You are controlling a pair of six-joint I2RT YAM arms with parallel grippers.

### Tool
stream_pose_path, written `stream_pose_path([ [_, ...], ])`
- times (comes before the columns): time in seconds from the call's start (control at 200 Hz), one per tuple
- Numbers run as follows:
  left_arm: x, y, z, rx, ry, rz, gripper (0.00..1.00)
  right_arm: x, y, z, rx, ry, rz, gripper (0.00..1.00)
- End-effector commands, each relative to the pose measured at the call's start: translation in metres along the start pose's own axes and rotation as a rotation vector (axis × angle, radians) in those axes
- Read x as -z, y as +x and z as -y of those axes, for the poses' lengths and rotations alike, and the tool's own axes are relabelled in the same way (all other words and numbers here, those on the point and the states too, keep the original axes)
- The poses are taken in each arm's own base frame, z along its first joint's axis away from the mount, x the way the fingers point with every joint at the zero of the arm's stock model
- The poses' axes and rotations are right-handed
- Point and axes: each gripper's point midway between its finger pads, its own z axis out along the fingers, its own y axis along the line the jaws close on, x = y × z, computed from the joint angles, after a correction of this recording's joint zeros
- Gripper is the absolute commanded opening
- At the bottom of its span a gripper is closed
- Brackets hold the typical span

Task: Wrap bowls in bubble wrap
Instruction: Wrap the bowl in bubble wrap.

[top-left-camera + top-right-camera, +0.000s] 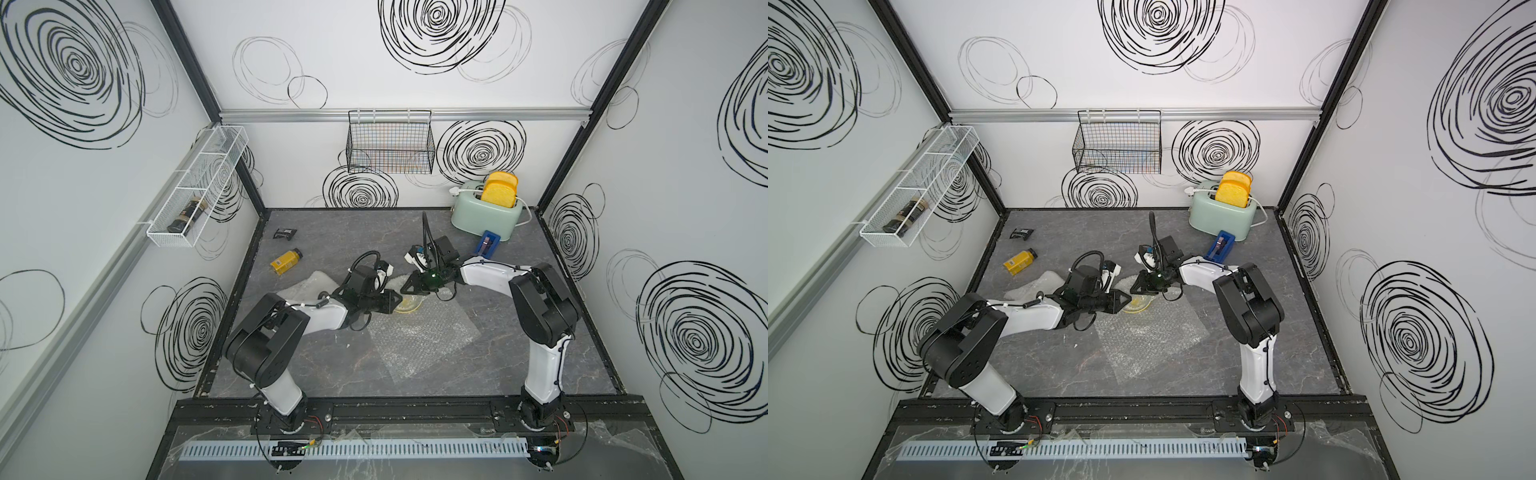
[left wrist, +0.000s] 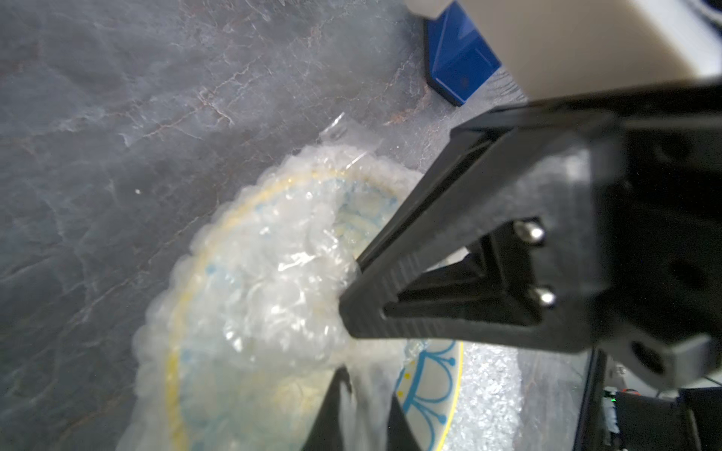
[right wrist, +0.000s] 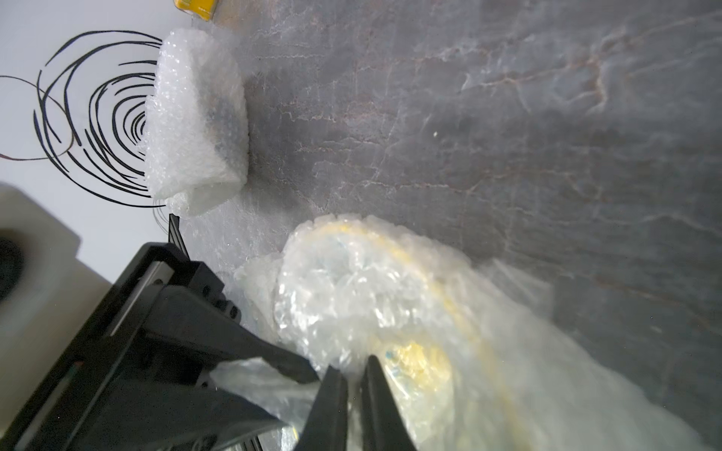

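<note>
Two pincers meet: right pincer [image 2: 349,312] nearly shut on bunched bubble wrap [image 2: 273,281], left pincer [image 1: 398,300] narrowly parted around a fold. Beneath, the yellow-rimmed bowl [image 2: 431,371] sits mid-bench [image 2: 117,117], half covered. Best pin the bunch and draw loose sheet over the bare rim.

1. The left arm [image 1: 322,318] and the right arm [image 1: 484,276] have white links and bulky black joints.
2. Black cables [image 1: 365,258] loop above each wrist.
3. The right gripper [image 1: 405,287] is black, and its triangular fingers [image 2: 449,308] are ribbed, with two silver screws [image 2: 530,233].
4. A small green light [image 1: 433,274] glows on the right wrist.
</note>
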Motion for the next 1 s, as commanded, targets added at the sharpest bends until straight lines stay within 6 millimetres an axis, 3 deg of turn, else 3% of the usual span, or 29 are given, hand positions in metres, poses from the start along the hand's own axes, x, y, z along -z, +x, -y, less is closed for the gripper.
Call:
stream_pose_path([
  [0.0,0.019,-0.018,0.018,-0.043,0.015,0.062,0.32,0.004,-0.008,-0.002,0.006,-0.016,0.01,0.02],
  [0.05,0.029,-0.02,0.02,-0.045,0.003,0.078,0.41,0.005,-0.01,-0.002,0.005,-0.021,0.013,0.0],
  [0.1,0.038,-0.02,0.021,-0.044,-0.014,0.09,0.58,0.007,-0.011,-0.002,0.006,-0.027,0.017,0.0],
  [0.145,0.047,-0.02,0.02,-0.038,-0.039,0.103,0.62,0.009,-0.013,-0.002,0.006,-0.029,0.023,0.0],
  [0.21,0.06,-0.018,0.009,-0.011,-0.111,0.134,0.69,0.013,-0.016,-0.002,0.009,-0.024,0.034,0.0],
  [0.275,0.072,-0.017,-0.011,0.043,-0.197,0.167,0.88,0.015,-0.018,-0.001,0.011,-0.023,0.043,0.0],
  [0.34,0.08,-0.02,-0.025,0.083,-0.214,0.191,1.0,0.016,-0.019,0.0,0.016,-0.025,0.042,0.0],
  [0.435,0.08,-0.038,-0.04,0.139,-0.195,0.219,0.96,0.014,-0.018,-0.001,0.023,-0.035,0.034,0.0],
  [0.555,0.061,-0.046,-0.041,0.087,-0.211,0.192,0.98,0.015,-0.02,-0.001,0.03,-0.034,0.041,0.0],
  [0.7,0.035,-0.036,-0.032,0.023,-0.203,0.124,0.97,0.015,-0.022,-0.001,0.035,-0.038,0.045,0.0],
  [0.996,0.018,-0.003,-0.038,0.002,-0.193,0.051,0.97,0.016,-0.027,0.002,0.025,-0.037,0.053,0.0],
])
